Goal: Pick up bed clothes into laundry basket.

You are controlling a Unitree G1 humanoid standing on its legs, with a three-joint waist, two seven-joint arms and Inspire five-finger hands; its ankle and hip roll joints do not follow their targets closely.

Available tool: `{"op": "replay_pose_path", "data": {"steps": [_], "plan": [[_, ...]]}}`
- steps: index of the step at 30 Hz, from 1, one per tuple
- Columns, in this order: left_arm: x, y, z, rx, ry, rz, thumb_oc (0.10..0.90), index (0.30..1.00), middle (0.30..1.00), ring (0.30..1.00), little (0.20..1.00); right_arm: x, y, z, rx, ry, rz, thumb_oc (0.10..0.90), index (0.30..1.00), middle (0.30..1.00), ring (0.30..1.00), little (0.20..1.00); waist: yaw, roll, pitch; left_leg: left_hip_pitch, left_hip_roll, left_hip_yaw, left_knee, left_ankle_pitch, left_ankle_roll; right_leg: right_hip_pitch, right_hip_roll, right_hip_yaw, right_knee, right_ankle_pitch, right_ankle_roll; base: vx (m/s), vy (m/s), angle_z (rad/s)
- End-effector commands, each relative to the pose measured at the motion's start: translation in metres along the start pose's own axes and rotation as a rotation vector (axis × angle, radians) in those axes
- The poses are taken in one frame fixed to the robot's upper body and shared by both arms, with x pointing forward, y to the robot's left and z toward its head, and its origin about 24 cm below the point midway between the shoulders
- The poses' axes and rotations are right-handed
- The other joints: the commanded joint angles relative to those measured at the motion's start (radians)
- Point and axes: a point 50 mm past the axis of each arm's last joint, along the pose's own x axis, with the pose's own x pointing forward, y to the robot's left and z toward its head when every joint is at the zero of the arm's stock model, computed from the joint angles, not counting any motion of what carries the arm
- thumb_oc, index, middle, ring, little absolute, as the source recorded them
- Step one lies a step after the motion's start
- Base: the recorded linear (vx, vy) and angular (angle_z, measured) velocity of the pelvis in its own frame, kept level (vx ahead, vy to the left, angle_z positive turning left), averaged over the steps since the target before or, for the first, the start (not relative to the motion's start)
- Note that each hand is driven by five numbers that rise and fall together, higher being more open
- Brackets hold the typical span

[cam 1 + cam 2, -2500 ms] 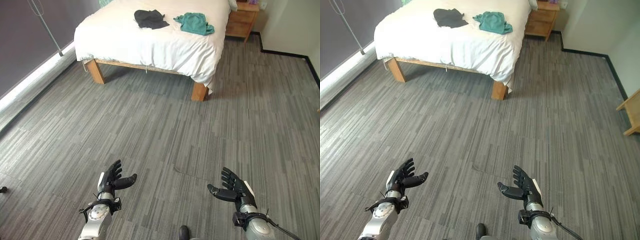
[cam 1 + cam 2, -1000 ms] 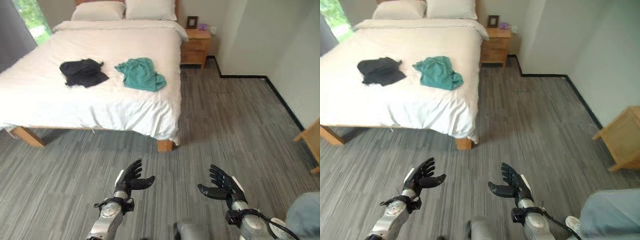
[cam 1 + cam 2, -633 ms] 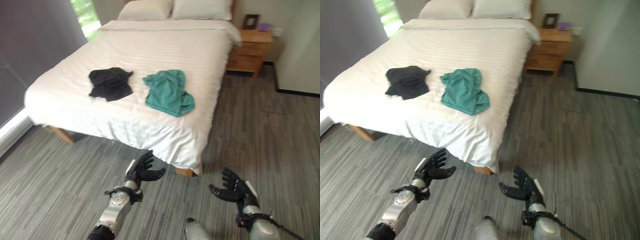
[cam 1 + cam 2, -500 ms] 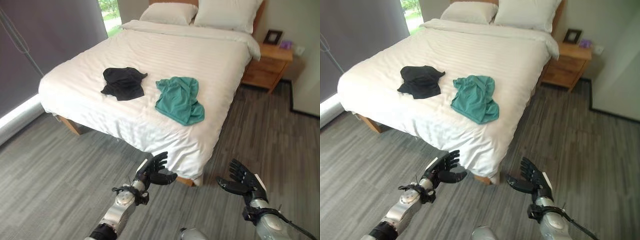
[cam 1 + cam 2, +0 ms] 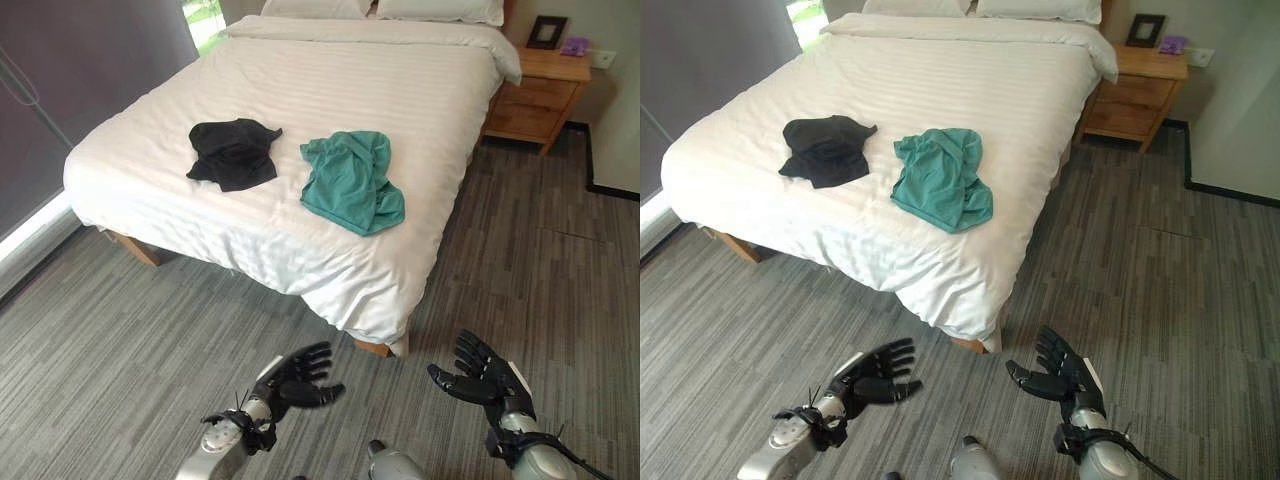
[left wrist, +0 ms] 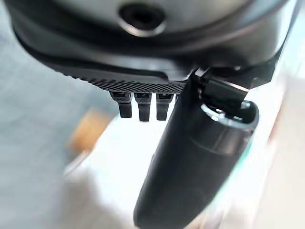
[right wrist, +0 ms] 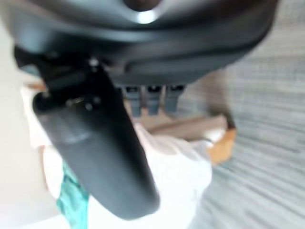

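Since half a second ago the left hand [image 5: 296, 377] has kept its height; the right hand [image 5: 478, 373] matches it, both spread and empty, short of the bed [image 5: 150, 185] whose near corner holds the black garment [image 5: 232, 152] and teal garment [image 5: 353, 182].

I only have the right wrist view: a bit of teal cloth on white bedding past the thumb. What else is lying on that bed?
Observer: A black garment lies on the bed, left of the teal garment and apart from it.
Operator: Is either hand holding anything?
Observer: No. The left hand and right hand are open and empty, over the floor short of the bed's foot.
Operator: What's beside the bed?
Observer: A wooden nightstand stands at its right, near the pillows, with a picture frame on top.
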Motion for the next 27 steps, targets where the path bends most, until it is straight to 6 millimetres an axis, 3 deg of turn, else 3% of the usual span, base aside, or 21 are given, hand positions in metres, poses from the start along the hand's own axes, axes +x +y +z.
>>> {"op": "replay_pose_path", "data": {"steps": [1, 2, 3, 4, 6, 7, 8, 10, 14, 19, 20, 21, 22, 24, 25, 27], "plan": [[0.012, 0.027, 0.079, 0.084, -0.328, 0.097, 0.800, 0.900, 0.900, 0.900, 0.900, 0.024, 0.030, 0.071, 0.134, -0.338, 0.048, 0.800, 0.900, 0.900, 0.900, 0.900, 0.024, -0.130, -0.016, 0.024, -0.036, 0.127, 0.001, -0.032, 0.015, 0.133, -0.039, -0.066, -0.169, 0.173, 0.106, 0.00, 0.000, 0.36], [0.012, 0.027, 0.079, 0.084, -0.328, 0.097, 0.800, 0.900, 0.900, 0.900, 0.900, 0.024, 0.030, 0.071, 0.134, -0.338, 0.048, 0.800, 0.900, 0.900, 0.900, 0.900, 0.024, -0.130, -0.016, 0.024, -0.036, 0.127, 0.001, -0.032, 0.015, 0.133, -0.039, -0.066, -0.169, 0.173, 0.106, 0.03, 0.031, 0.34], [0.008, 0.029, 0.078, 0.062, -0.334, 0.105, 0.800, 0.900, 0.900, 0.900, 0.900, 0.016, 0.023, 0.047, 0.229, -0.267, -0.007, 0.800, 0.900, 0.900, 0.900, 0.900, 0.018, -0.121, -0.024, 0.040, -0.035, 0.124, 0.001, -0.037, 0.018, 0.146, -0.033, -0.071, -0.156, 0.138, 0.095, 0.04, 0.023, 0.19], [0.008, 0.031, 0.081, 0.064, -0.342, 0.115, 0.800, 0.900, 0.900, 0.900, 0.900, 0.015, 0.022, 0.044, 0.223, -0.252, -0.013, 0.800, 0.900, 0.900, 0.900, 0.900, 0.018, -0.121, -0.026, 0.044, -0.034, 0.123, 0.001, -0.037, 0.017, 0.146, -0.032, -0.075, -0.154, 0.132, 0.092, 0.05, 0.008, 0.15], [0.006, 0.036, 0.089, 0.060, -0.381, 0.149, 0.800, 0.900, 0.900, 0.900, 0.900, 0.016, 0.016, 0.048, 0.164, -0.262, -0.033, 0.800, 0.900, 0.900, 0.900, 0.900, 0.024, -0.122, -0.033, 0.051, -0.033, 0.127, 0.001, -0.037, 0.015, 0.157, -0.034, -0.086, -0.164, 0.128, 0.090, 0.02, -0.034, 0.07], [0.002, 0.045, 0.102, 0.018, -0.453, 0.206, 0.800, 0.900, 0.900, 0.900, 0.900, 0.018, 0.008, 0.064, 0.011, -0.318, -0.051, 0.800, 0.900, 0.900, 0.900, 0.900, 0.034, -0.128, -0.043, 0.051, -0.029, 0.126, 0.001, -0.035, 0.010, 0.166, -0.036, -0.094, -0.176, 0.127, 0.088, 0.00, 0.000, 0.00], [0.002, 0.045, 0.102, 0.017, -0.453, 0.207, 0.800, 0.900, 0.900, 0.900, 0.900, 0.018, 0.008, 0.064, 0.009, -0.319, -0.051, 0.800, 0.900, 0.900, 0.900, 0.900, 0.033, -0.127, -0.042, 0.051, -0.029, 0.126, 0.001, -0.035, 0.010, 0.167, -0.036, -0.094, -0.177, 0.127, 0.088, 0.01, -0.052, -0.01], [0.001, 0.049, 0.109, -0.055, -0.505, 0.259, 0.800, 0.900, 0.900, 0.900, 0.900, 0.023, 0.007, 0.087, -0.129, -0.398, -0.049, 0.800, 0.900, 0.900, 0.900, 0.900, 0.047, -0.135, -0.054, 0.049, -0.027, 0.112, 0.001, -0.032, 0.007, 0.183, -0.036, -0.104, -0.190, 0.111, 0.078, 0.00, -0.033, 0.03], [0.002, 0.049, 0.105, -0.068, -0.489, 0.283, 0.800, 0.900, 0.900, 0.900, 0.900, 0.025, 0.023, 0.102, -0.126, -0.466, 0.010, 0.800, 0.900, 0.900, 0.900, 0.900, 0.066, -0.136, -0.055, 0.045, -0.025, 0.079, 0.001, -0.026, 0.008, 0.194, -0.034, -0.122, -0.181, 0.081, 0.062, 0.00, -0.015, 0.19], [0.001, 0.050, 0.098, -0.025, -0.458, 0.289, 0.800, 0.900, 0.900, 0.900, 0.900, 0.025, 0.034, 0.098, -0.102, -0.453, 0.061, 0.800, 0.900, 0.900, 0.900, 0.900, 0.084, -0.136, -0.037, 0.054, -0.028, 0.052, 0.027, -0.028, 0.011, 0.200, -0.033, -0.140, -0.151, 0.052, 0.045, 0.00, -0.022, 0.20], [0.000, 0.050, 0.099, -0.058, -0.473, 0.284, 0.800, 0.900, 0.900, 0.900, 0.900, 0.023, 0.033, 0.095, -0.091, -0.446, 0.064, 0.800, 0.900, 0.900, 0.900, 0.900, 0.098, -0.149, 0.004, -0.046, -0.023, 0.037, 0.248, -0.041, -0.017, 0.212, -0.047, -0.156, -0.151, 0.039, 0.023, -0.13, -0.089, 0.18], [0.001, 0.046, 0.100, -0.085, -0.484, 0.261, 0.800, 0.900, 0.900, 0.900, 0.900, 0.022, 0.027, 0.093, -0.095, -0.440, 0.051, 0.800, 0.900, 0.900, 0.900, 0.900, 0.111, -0.151, 0.045, -0.140, -0.025, 0.027, 0.420, 0.018, -0.069, 0.234, -0.057, -0.177, -0.152, 0.036, 0.011, -0.13, -0.079, 0.34], [0.001, 0.046, 0.101, -0.085, -0.485, 0.260, 0.800, 0.900, 0.900, 0.900, 0.900, 0.022, 0.027, 0.094, -0.094, -0.441, 0.051, 0.800, 0.900, 0.900, 0.900, 0.900, 0.107, -0.149, 0.040, -0.154, -0.024, 0.022, 0.427, 0.019, -0.069, 0.227, -0.056, -0.182, -0.154, 0.039, 0.010, -0.13, -0.078, 0.75], [0.004, 0.042, 0.102, -0.121, -0.489, 0.244, 0.800, 0.900, 0.900, 0.900, 0.900, 0.018, 0.010, 0.084, -0.131, -0.390, 0.000, 0.800, 0.900, 0.900, 0.900, 0.900, 0.105, -0.172, 0.082, -0.273, 0.001, 0.069, 0.658, 0.075, -0.168, 0.252, -0.089, -0.232, -0.158, 0.025, -0.003, -0.08, -0.020, 0.96], [0.004, 0.043, 0.103, -0.121, -0.495, 0.252, 0.800, 0.900, 0.900, 0.900, 0.900, 0.017, 0.006, 0.083, -0.142, -0.385, -0.020, 0.800, 0.900, 0.900, 0.900, 0.900, 0.100, -0.186, 0.090, -0.301, 0.019, 0.080, 0.724, 0.076, -0.173, 0.255, -0.110, -0.236, -0.163, 0.029, 0.000, 0.01, 0.059, 0.72], [0.003, 0.045, 0.105, -0.117, -0.505, 0.257, 0.800, 0.900, 0.900, 0.900, 0.900, 0.014, 0.000, 0.081, -0.130, -0.382, -0.051, 0.800, 0.900, 0.900, 0.900, 0.900, 0.086, -0.182, 0.078, -0.323, 0.072, 0.060, 0.742, 0.056, -0.145, 0.253, -0.122, -0.239, -0.172, 0.025, 0.003, 0.11, 0.126, 0.46]]}}
